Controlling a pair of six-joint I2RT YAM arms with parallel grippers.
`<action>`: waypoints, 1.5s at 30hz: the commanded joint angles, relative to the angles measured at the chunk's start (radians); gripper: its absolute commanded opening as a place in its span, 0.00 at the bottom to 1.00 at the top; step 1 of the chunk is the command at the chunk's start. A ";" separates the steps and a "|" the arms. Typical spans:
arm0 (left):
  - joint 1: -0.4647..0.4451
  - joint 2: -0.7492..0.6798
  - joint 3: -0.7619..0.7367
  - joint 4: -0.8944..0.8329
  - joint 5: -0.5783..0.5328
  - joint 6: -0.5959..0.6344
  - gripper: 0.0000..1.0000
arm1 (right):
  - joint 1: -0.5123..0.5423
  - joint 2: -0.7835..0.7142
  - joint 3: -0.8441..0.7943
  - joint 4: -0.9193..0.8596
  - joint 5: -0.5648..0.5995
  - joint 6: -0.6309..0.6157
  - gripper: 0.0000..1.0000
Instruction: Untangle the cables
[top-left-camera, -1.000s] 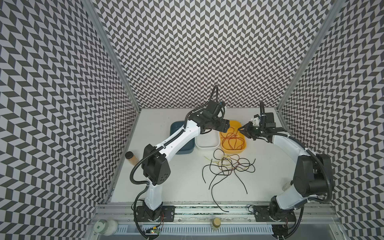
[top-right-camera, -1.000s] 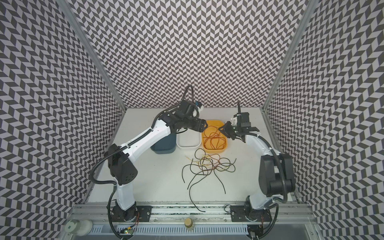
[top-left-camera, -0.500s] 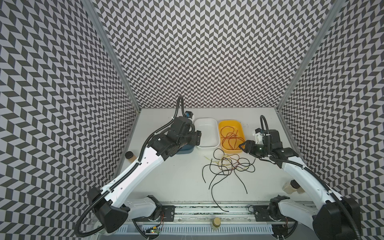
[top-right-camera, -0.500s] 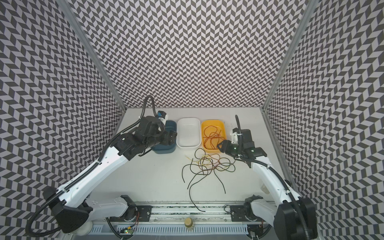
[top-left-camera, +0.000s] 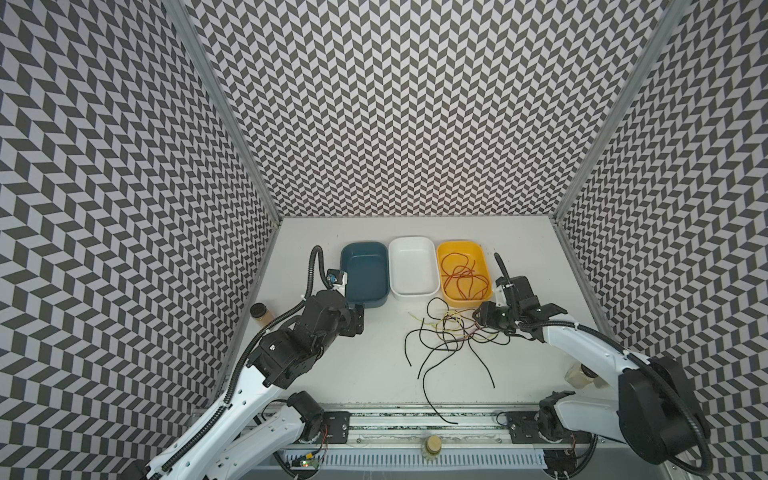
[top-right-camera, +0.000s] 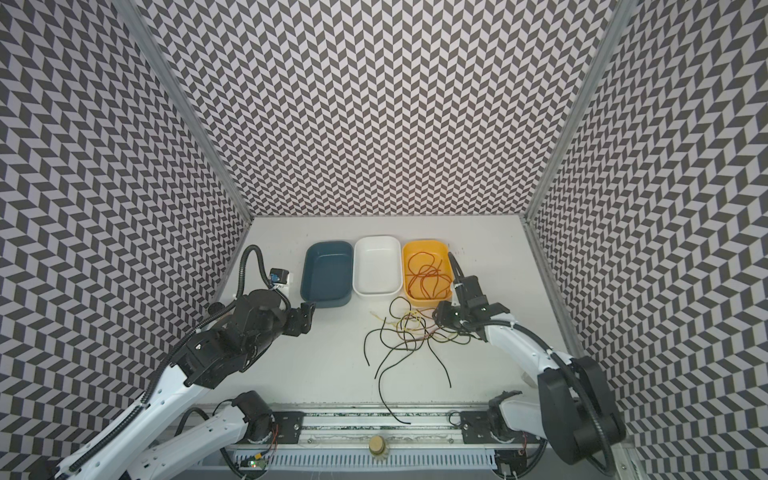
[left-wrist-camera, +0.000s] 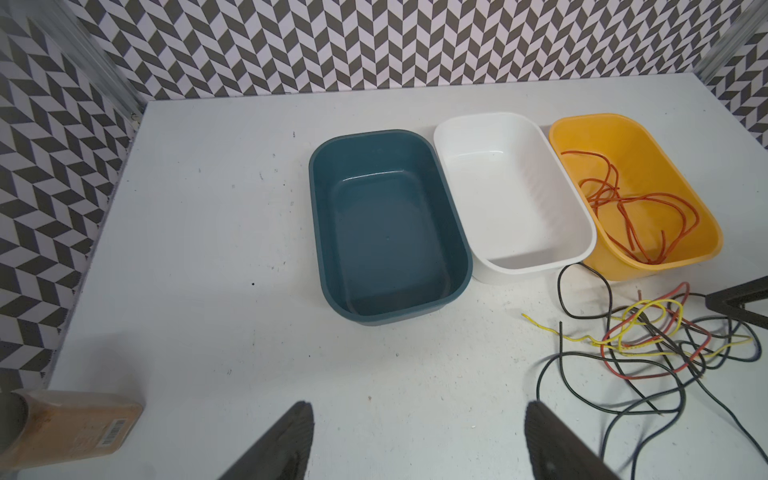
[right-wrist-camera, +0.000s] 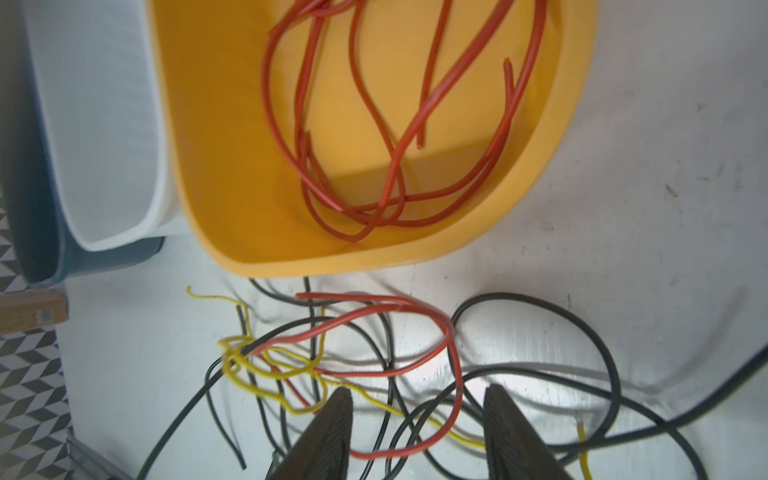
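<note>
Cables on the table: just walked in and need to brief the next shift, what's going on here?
The right end effector is open over the tangle of black, red and yellow cables. Red cables already lie in the yellow tray; the white tray and blue tray hold nothing. The left end effector is open near the blue tray, holding nothing.

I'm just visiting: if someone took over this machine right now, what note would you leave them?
Left claw: open, empty, near the blue tray.
Right claw: open, low over the tangle, a red cable between its fingers.
Done: red cables lie in the yellow tray.
Left: black, yellow and red cables tangled on the table; the blue tray and white tray hold none.
</note>
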 joint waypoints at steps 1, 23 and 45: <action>0.003 0.027 0.004 -0.011 -0.056 0.003 0.81 | 0.010 0.050 0.004 0.101 0.043 0.000 0.49; 0.002 0.034 -0.019 0.007 -0.034 0.013 0.79 | 0.067 0.102 0.044 0.219 0.166 -0.086 0.09; 0.002 0.036 -0.023 0.008 -0.020 0.016 0.78 | 0.076 0.133 0.033 0.221 0.180 -0.076 0.34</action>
